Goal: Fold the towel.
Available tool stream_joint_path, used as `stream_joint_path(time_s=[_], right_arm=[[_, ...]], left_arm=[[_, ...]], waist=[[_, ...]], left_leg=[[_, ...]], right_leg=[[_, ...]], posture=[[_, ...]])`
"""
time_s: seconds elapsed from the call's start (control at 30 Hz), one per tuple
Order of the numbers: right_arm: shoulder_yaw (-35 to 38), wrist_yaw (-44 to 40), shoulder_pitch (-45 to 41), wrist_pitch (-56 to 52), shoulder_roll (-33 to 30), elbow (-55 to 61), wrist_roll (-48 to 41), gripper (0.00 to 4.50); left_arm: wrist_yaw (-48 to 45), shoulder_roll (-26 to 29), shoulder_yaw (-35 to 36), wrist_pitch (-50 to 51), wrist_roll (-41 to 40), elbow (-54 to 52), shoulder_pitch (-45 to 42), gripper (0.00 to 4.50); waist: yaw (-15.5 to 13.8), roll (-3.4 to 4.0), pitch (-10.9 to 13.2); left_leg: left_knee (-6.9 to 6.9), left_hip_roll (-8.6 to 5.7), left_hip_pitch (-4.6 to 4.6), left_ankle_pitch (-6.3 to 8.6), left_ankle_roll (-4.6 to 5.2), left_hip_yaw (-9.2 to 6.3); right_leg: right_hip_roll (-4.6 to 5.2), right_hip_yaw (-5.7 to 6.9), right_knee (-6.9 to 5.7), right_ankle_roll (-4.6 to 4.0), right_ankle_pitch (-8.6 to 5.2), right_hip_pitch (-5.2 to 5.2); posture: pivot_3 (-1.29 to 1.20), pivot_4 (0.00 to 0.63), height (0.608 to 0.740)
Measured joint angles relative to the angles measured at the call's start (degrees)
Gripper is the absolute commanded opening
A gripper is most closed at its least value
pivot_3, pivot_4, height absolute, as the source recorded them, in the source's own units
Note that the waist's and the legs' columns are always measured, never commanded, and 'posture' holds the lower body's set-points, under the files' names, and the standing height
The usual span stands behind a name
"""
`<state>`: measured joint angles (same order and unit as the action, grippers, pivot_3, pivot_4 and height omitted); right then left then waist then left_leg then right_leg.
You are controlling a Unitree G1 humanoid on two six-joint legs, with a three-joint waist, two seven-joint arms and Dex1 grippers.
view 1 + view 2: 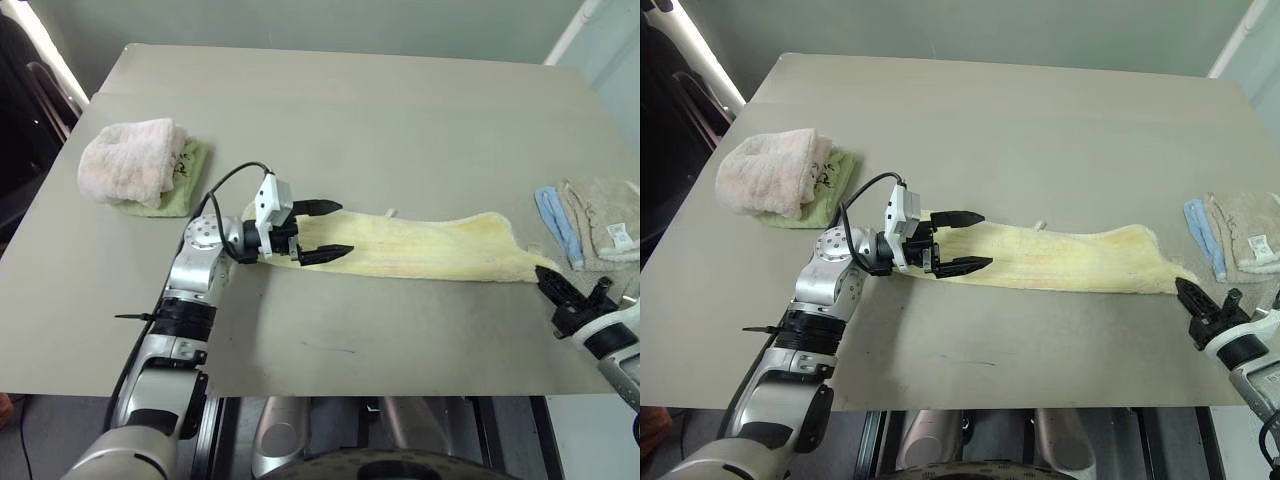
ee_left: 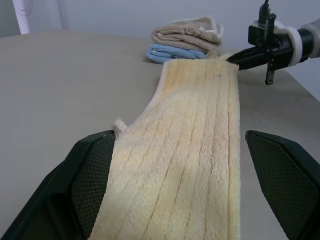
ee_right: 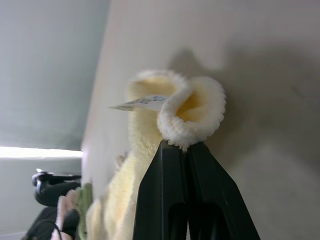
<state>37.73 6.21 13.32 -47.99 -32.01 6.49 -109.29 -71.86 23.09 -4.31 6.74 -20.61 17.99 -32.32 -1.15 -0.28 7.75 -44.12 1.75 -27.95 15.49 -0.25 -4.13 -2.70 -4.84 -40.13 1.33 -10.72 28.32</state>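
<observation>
Pale yellow striped terry towel point(image 1: 420, 250) lies stretched left–right across mid-table; right gripper point(image 3: 186, 150) pinches its right corner, left gripper point(image 1: 322, 230) straddles the left end, fingers apart.

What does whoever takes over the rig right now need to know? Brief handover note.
Right gripper: shut on the towel's right corner, at the table's right edge.
Left gripper: open, fingers either side of the towel's left end, not gripping.
Towel: stretched in a long strip across the table.
Done: right corner pinched.
Left: grip the left end, fold.
</observation>
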Motion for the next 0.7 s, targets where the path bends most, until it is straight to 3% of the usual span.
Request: stream_joint_path(time_s=[0.7], right_arm=[[3.01, -5.32, 0.93, 3.71, -0.25, 11.21, -2.43, 0.03]], left_arm=[[0.9, -1.01, 0.04, -4.31, 1.19, 6.61, -1.59, 4.5]], waist=[[-0.04, 0.05, 0.0]], left_leg=[[0.01, 0.0, 0.0, 0.02, 0.06, 0.01]], right_leg=[[0.0, 0.0, 0.21, 0.01, 0.1, -0.08]], posture=[[0.0, 0.15, 0.697]])
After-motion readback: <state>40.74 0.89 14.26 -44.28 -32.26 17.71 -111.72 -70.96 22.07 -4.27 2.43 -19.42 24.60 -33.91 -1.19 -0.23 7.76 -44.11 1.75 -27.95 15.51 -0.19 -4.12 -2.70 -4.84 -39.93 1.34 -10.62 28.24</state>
